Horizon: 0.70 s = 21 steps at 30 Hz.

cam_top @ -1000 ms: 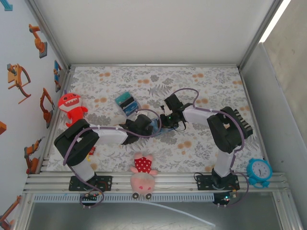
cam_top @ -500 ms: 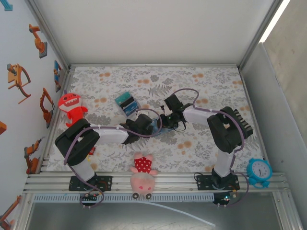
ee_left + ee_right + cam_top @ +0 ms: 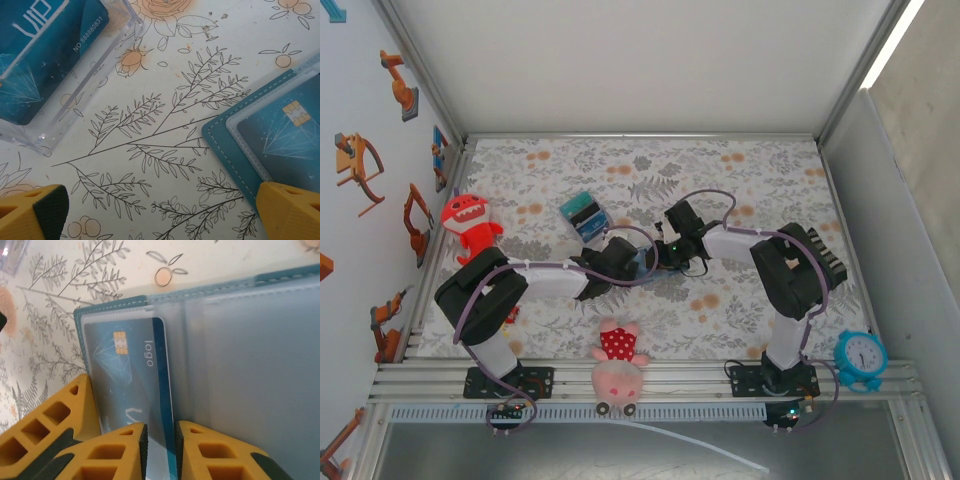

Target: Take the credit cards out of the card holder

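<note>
Well, the flowery worktop (image 3: pixel 760 180) is the biggest thing. On its left-middle part sits a clear box (image 3: pixel 585 215) with blue cards inside. Near it, in the middle of the worktop, the card holder (image 3: pixel 115 305) lies flat and open. The left end effector (image 3: pixel 160 210) hangs low over the worktop with its fingers spread wide, gripping nothing. One finger is at the holder's corner. The right end effector (image 3: pixel 161 434) is slightly open over the edge of a blue credit card (image 3: pixel 130 375) that sits in the holder's clear pocket.
</note>
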Motion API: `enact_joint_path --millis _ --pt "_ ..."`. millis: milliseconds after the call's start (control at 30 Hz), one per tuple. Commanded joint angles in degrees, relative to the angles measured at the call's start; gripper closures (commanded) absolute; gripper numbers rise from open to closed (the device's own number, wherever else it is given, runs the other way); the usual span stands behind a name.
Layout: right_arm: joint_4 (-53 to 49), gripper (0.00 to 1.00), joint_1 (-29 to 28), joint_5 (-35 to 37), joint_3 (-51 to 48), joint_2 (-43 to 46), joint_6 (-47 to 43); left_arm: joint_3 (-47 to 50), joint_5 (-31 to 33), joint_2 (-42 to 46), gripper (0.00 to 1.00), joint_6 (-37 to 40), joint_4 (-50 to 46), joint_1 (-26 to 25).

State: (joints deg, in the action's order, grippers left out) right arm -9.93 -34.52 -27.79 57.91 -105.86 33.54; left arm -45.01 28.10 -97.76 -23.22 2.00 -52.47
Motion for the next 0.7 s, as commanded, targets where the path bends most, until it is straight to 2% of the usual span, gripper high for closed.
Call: enact_joint_path --millis 0,200,500,667 --pt "3.31 0.81 -0.15 -5.21 -1.48 0.14 1.65 -0.69 -0.06 -1.04 0.03 -0.94 -3.38 -0.26" --pt "7.87 0.87 1.36 -8.29 -4.17 2.35 3.68 -0.91 0.14 -1.15 0.03 -1.1 -4.19 -0.24" --pt "24.53 0.88 4.35 -16.5 -9.87 1.46 12.21 -1.53 0.72 -1.03 0.03 -1.16 -5.56 -0.2" --pt "25.56 0.9 4.89 -16.53 -10.53 0.83 12.7 -1.83 1.07 -1.03 0.03 -1.03 -6.17 -0.26"
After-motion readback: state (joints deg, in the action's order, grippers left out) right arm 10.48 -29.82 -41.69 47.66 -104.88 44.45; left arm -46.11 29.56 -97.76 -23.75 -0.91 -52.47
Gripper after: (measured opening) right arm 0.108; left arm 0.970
